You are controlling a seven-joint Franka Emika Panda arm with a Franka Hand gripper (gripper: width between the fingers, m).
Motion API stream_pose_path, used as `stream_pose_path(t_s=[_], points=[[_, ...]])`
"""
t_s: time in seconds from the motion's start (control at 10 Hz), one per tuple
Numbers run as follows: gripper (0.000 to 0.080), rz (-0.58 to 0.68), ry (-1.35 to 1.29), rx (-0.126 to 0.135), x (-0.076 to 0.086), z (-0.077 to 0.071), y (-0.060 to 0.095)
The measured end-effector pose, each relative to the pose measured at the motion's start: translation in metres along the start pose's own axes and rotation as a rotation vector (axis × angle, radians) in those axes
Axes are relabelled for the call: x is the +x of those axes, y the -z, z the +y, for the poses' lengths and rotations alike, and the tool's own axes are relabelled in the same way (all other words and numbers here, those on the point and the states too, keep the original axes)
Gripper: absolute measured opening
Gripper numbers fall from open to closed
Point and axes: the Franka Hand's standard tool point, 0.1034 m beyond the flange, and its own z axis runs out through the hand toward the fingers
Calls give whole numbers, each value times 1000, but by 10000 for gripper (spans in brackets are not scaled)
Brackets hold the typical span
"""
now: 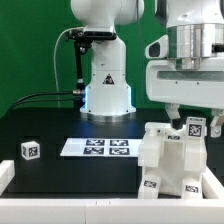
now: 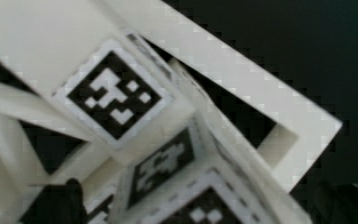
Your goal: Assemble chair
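Observation:
The chair (image 1: 170, 160) stands at the exterior view's right as a blocky white assembly with black-and-white tags on its faces. My gripper (image 1: 193, 122) hangs straight over it, its fingers spread to either side of the tagged top piece (image 1: 194, 127), with a gap showing on the left side. The jaws look open, not pressing the piece. A small white tagged cube (image 1: 29, 150) lies apart at the exterior view's left. The wrist view is filled by white chair bars and a large tag (image 2: 114, 97); my fingertips cannot be made out there.
The marker board (image 1: 97, 147) lies flat on the black table in the middle. The robot's base (image 1: 106, 85) rises behind it, with a cable running off to the left. A white rim (image 1: 60, 205) edges the table's front.

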Motion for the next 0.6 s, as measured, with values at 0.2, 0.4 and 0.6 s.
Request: stream_pose_path(t_s=[0.2,0.4,0.6], points=[[647,1,148,0,2,1,0],[649,17,374,-22,-2,-1,0],[635,16,347,-20,-1,0,0]])
